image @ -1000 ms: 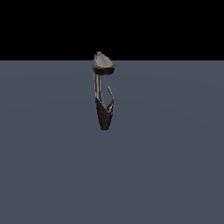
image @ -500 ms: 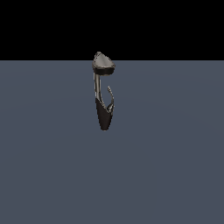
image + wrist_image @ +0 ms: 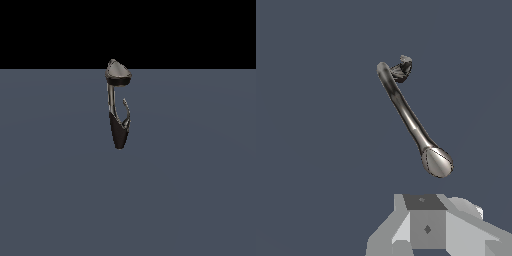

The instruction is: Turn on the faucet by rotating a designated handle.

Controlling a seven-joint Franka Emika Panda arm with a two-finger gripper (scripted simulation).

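One faucet (image 3: 118, 112), standing alone on a flat slate-blue tabletop (image 3: 200, 190), at mid-width of the exterior view and toward the far part of the surface, with its top cap crossing the line where tabletop meets black background. Dark tapered base (image 3: 119, 134), narrowing downward to a blunt point on the surface. Silvery stem (image 3: 109, 99), slim and near upright, rising from the base on the exterior view's left side of the fixture. Hooded grey cap (image 3: 118, 70) at the summit, pale on top with a dark band beneath, overhanging toward the exterior view's right. Thin curved lever (image 3: 127, 111), springing from the upper edge of the base on the exterior view's right, hooking upward, its tip apart from the stem. Same fixture seen at a slant from above in the wrist view (image 3: 411, 117): rounded grey cap (image 3: 437, 162) nearest the camera, polished stem (image 3: 403, 107) receding to the dark base (image 3: 402, 70) at the far end. Lever not clearly told apart in that view. Pincer: only part of a pale grey and white blocky body (image 3: 428, 225) showing at the wrist picture's edge, clear of the faucet, touching nothing; fingers out of sight, so open or closed cannot be told. No arm in the exterior view.
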